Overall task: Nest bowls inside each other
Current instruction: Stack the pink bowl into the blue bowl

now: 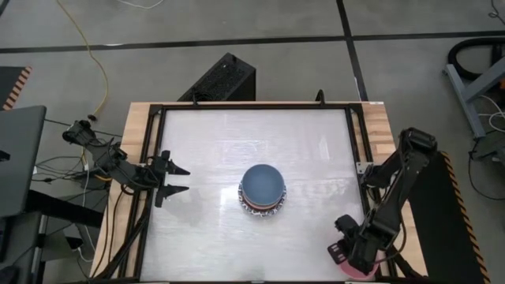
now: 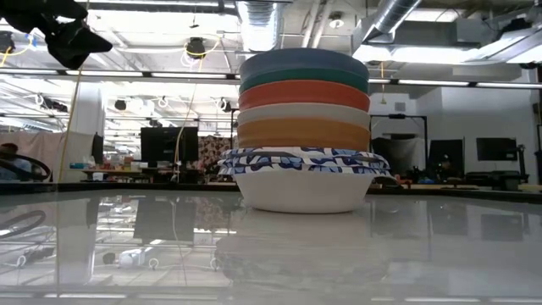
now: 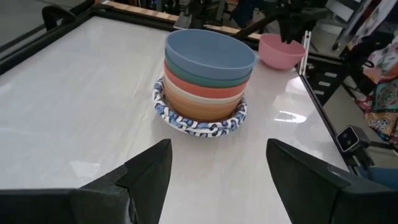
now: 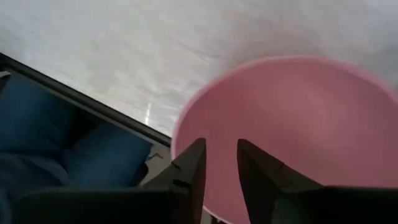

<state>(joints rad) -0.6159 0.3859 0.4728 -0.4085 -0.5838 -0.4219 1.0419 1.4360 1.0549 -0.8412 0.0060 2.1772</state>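
Note:
A stack of nested bowls (image 1: pixel 262 189) stands in the middle of the white table. Its lowest bowl, white with a blue-patterned rim (image 2: pixel 303 161), rests on the tabletop, and the slate-blue bowl (image 3: pixel 210 55) is on top. A pink bowl (image 4: pixel 292 130) sits alone at the table's near right corner (image 3: pixel 281 50). My right gripper (image 4: pixel 221 168) points down over the pink bowl's rim nearest the table edge, with a narrow gap between its fingers. It hides most of the pink bowl in the high view. My left gripper (image 1: pixel 177 180) waits open at the table's left side, facing the stack (image 3: pixel 217 155).
A black frame rail (image 1: pixel 357 142) runs around the tabletop, and its near stretch (image 4: pixel 74 99) passes just beside the pink bowl. A black box (image 1: pixel 225 79) lies beyond the far edge. Bare tabletop (image 1: pixel 213 237) lies between the stack and both grippers.

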